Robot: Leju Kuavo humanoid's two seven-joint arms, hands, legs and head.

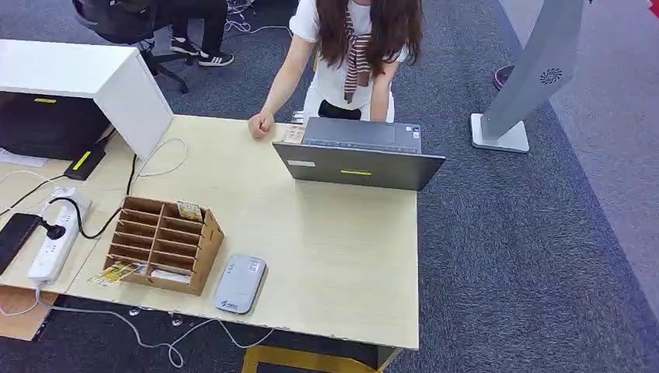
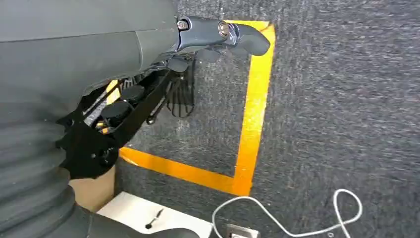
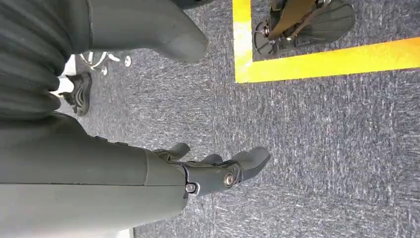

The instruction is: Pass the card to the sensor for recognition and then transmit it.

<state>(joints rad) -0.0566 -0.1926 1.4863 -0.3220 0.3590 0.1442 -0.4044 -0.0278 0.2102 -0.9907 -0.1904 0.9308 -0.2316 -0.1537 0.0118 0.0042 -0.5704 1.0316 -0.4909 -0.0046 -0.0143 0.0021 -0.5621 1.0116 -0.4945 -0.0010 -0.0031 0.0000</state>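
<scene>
Standing in the wooden organizer, card well apart from hanging robot hand.

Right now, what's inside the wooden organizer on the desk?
The wooden organizer shows one card sticking up from a top slot, and yellowish cards and a white item in the bottom slots; the other slots look empty, though their depths are shadowed.

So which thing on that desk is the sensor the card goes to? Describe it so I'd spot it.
On the pale wooden desk, find the brown cardboard organiser near the front edge. Lying flat beside it, towards the laptop side, is the sensor: a grey slab with rounded corners, the only such thing there.
</scene>
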